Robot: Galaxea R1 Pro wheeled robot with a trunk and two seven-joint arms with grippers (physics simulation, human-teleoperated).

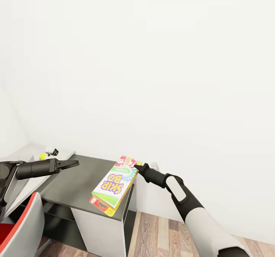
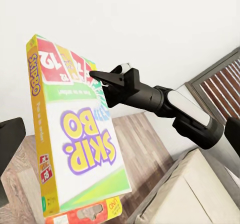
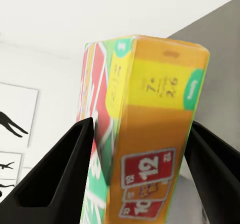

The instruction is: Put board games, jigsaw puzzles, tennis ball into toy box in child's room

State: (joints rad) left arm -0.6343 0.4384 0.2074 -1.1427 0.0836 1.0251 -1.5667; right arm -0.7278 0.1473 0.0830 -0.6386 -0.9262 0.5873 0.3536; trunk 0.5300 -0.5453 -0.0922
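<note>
Gripping board game (image 1: 114, 183) — right end effector (image 1: 138, 168) pinches edge.

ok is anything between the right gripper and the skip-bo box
No. The right gripper already has the Skip-Bo box between its fingers, one on each side of the box's end, with nothing in between. The toy box isn't visible here.

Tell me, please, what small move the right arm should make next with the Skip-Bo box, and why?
Probably carry it left toward the table. The right gripper is shut on the Skip-Bo box, held above the dark-topped cabinet, its fingers on both faces. The tennis ball lies on the white surface further left.
</note>
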